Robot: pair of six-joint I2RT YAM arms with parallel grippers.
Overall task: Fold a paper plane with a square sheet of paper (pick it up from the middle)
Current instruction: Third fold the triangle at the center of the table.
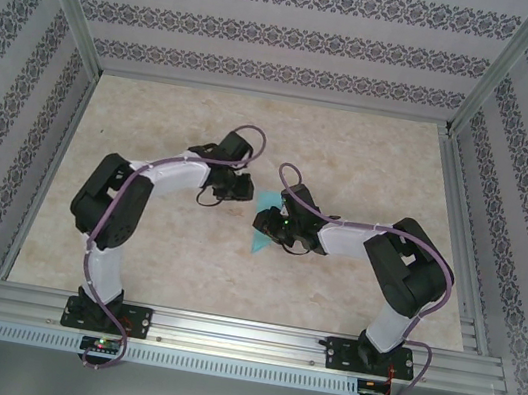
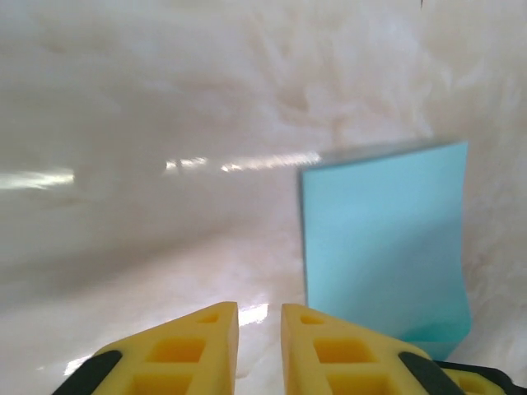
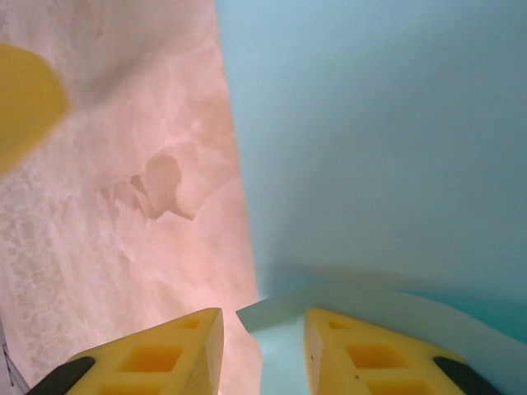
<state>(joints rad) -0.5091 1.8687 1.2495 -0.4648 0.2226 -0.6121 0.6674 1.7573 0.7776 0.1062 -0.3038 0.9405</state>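
In the top external view, the left gripper (image 1: 245,189) and the right gripper (image 1: 265,223) face each other near the middle of the marbled counter (image 1: 371,165). The teal-blue sheet of paper (image 1: 258,245) lies between them, partly under the right gripper's tip, with a pointed corner showing just beside it on the near side. From here I cannot tell how far either gripper's jaws are parted.

In the left wrist view, the left gripper (image 2: 259,317) has its yellow fingers (image 2: 189,354) only a narrow gap apart, with nothing between them. The sheet (image 2: 383,247) sits ahead and to the right of the fingertips, apart from them, on the pale counter (image 2: 165,123).

In the right wrist view, the right gripper (image 3: 263,329) has its fingers (image 3: 156,354) moderately parted. A pale, curled edge of the sheet (image 3: 370,148) lies in the gap, but I cannot tell whether either finger touches it. The rest of the sheet spreads ahead and to the right. A blurred yellow shape (image 3: 25,99) sits ahead on the far left.
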